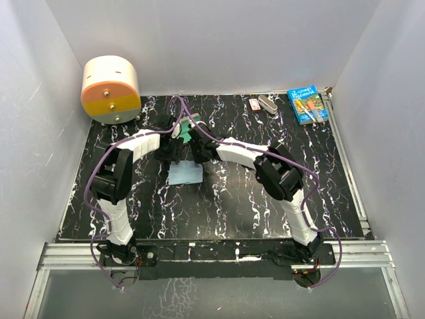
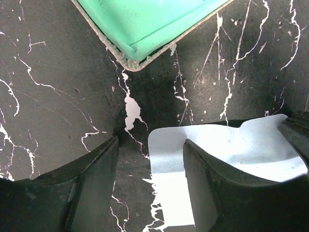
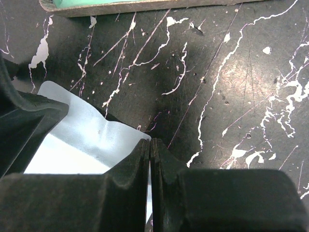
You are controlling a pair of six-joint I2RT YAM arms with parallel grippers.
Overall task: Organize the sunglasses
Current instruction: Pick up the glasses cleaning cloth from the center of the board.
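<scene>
Progress is hard to judge, because the sunglasses show in no view. They may lie hidden beneath the two wrists, which meet over the middle of the bench (image 1: 219,199), or in the unseen part of the case. I cannot tell which. The case (image 2: 126,59) lies open just beyond both sets of jaws, and the one corner in view holds nothing. Packing the glasses and shutting the case appear not yet done.

The left jaws stand partly apart and hold nothing. One finger (image 2: 212,193) is over the cloth (image 2: 251,145), and the other is over bare bench beside it. The right jaws are pressed together, and a thin edge of the cloth seems nipped between them.

The case has straight sides and a rounded corner, with a rough grey-brown rim and a smooth teal lining. The cloth is thin, pale blue and soft. It lies mostly flat, with a slight crease near the right jaws. The bench is matt black with white marble-like veins. The fingers are black, hard and curved.
</scene>
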